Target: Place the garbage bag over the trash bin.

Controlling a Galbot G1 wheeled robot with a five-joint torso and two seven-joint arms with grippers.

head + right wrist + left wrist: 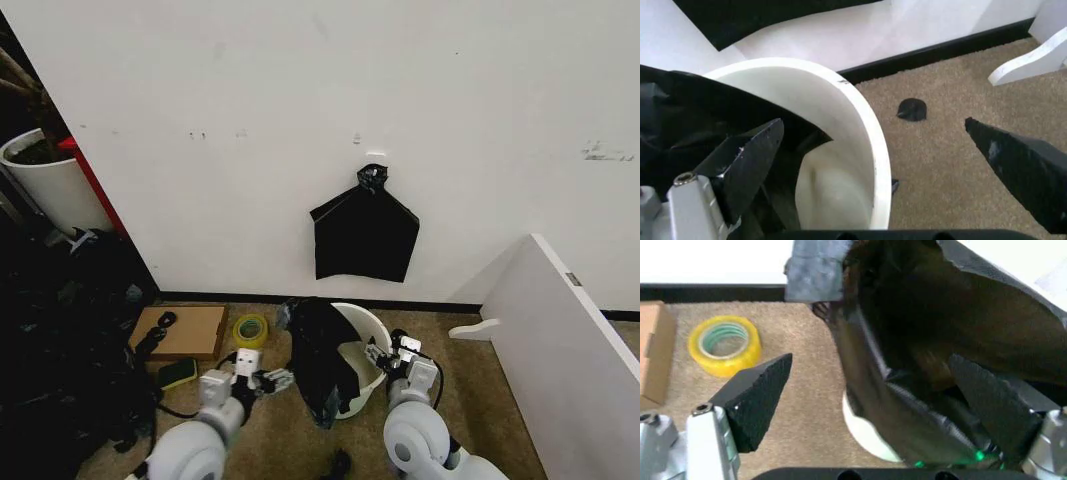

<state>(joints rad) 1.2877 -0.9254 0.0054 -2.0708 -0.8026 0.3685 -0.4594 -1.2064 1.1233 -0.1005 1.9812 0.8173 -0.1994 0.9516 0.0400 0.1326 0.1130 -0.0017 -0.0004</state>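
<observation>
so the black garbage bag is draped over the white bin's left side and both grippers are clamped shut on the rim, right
Not quite. The garbage bag does hang over the trash bin's left side, but both grippers are open. The right wrist view shows the right gripper spread astride the rim; the left wrist view shows the left gripper spread around the bag-covered side.

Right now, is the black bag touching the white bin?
Touching. The head view shows the garbage bag draped over the trash bin rim; the right wrist view shows it hanging inside the bin.
</observation>
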